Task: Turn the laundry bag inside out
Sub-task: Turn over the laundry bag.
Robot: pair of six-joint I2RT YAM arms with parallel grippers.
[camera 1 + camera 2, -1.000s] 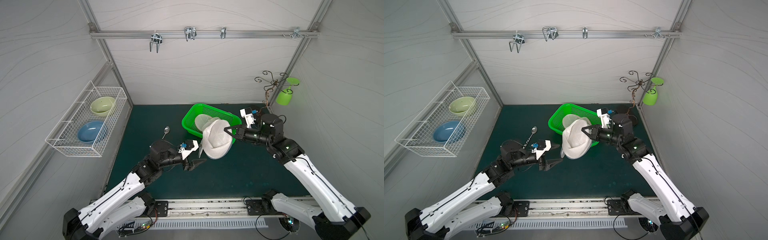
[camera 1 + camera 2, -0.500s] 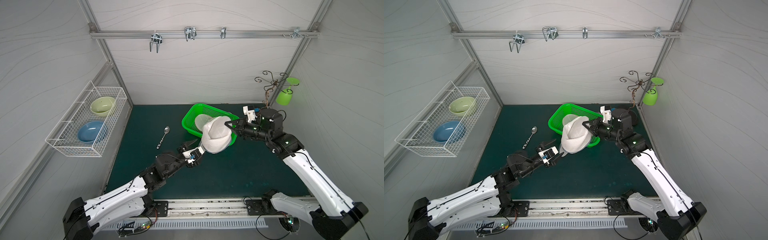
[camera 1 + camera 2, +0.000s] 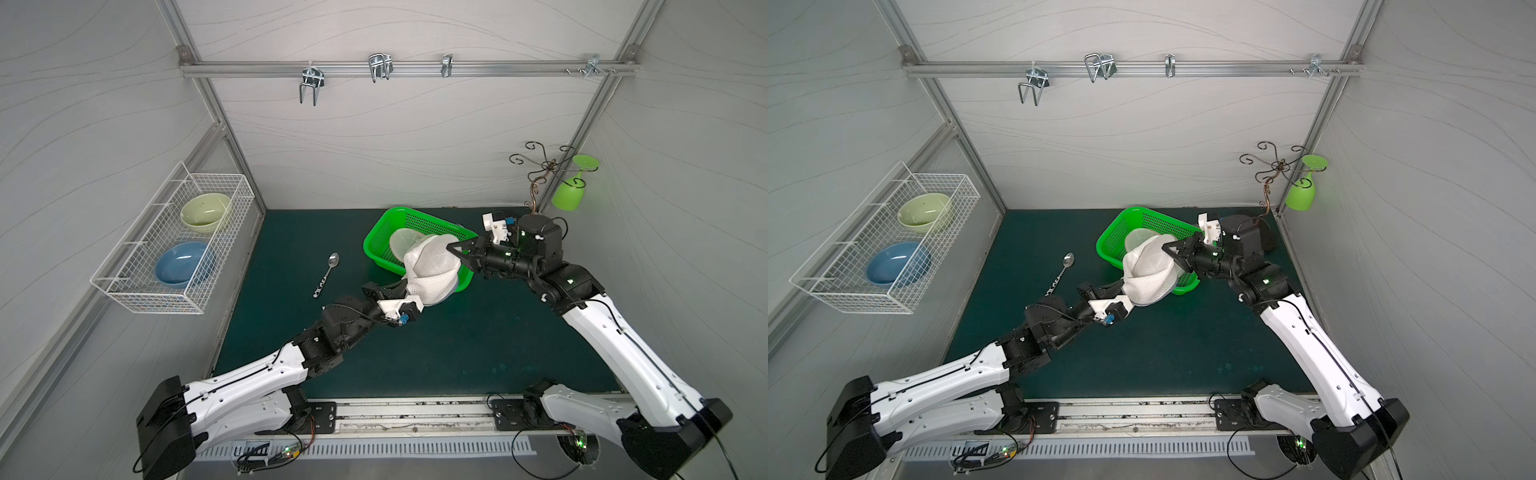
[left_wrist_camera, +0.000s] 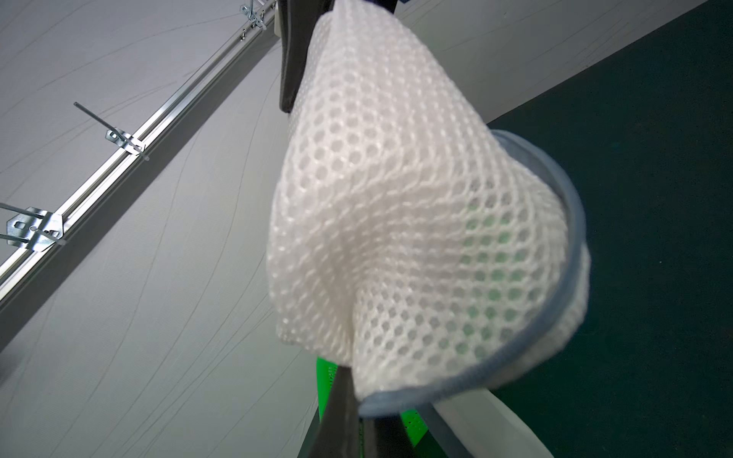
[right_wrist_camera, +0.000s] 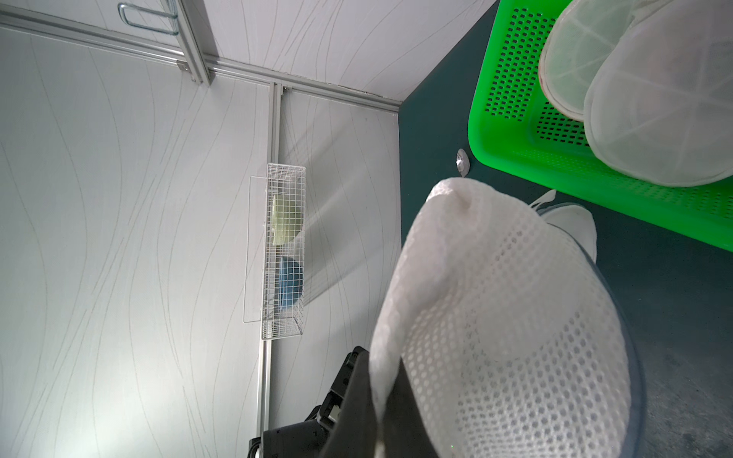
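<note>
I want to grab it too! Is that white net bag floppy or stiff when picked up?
Probably floppy: the bag sags and folds between the left gripper and right gripper. Likely light, since it's holey mesh. Its blue rim holds a curve, so that edge seems springier.

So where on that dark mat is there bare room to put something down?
The widest bare mat is at the front middle, up to the metal rail. Another patch lies back left, bordered by the spoon, back wall and basket. It is crowded beside the basket, where the left pincer and right pincer hold the bag.
</note>
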